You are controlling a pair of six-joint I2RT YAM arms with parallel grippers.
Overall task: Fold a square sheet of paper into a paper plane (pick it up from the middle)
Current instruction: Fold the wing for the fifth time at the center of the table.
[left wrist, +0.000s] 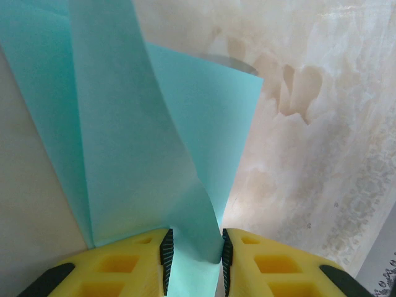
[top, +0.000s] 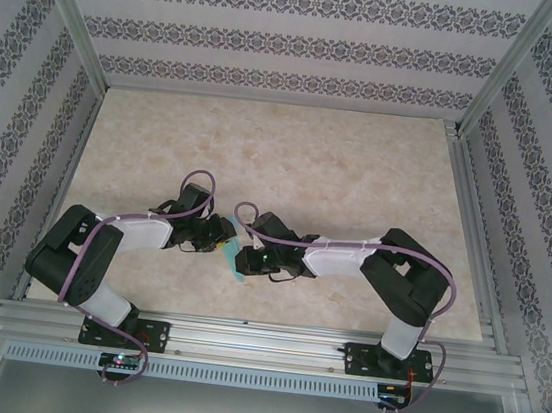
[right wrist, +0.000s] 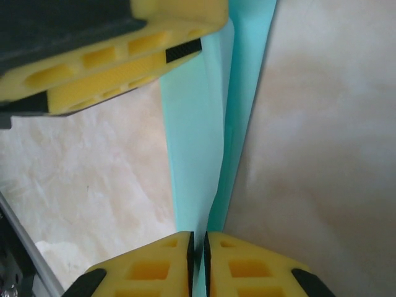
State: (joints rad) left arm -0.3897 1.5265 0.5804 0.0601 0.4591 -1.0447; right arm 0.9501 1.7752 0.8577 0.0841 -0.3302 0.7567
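Observation:
The square sheet of paper [top: 234, 259] is turquoise and folded lengthwise into long narrow layers. It hangs just above the table between both arms near the front middle. My left gripper [top: 219, 243] comes at it from the left. In the left wrist view the layered paper [left wrist: 124, 124] fans upward, and a curled strip fills the gap of the left gripper [left wrist: 193, 238], touching both black pads. My right gripper [top: 248, 254] meets it from the right. Its jaws [right wrist: 198, 238] are almost together on the thin edge of the paper [right wrist: 195, 154]. The left gripper's fingers [right wrist: 124, 68] show at the top of the right wrist view.
The marble-patterned table [top: 292, 158] stretches bare behind the grippers. Patterned walls and aluminium posts [top: 73, 15] enclose it on three sides. A metal rail [top: 259, 346] carrying the arm bases runs along the near edge.

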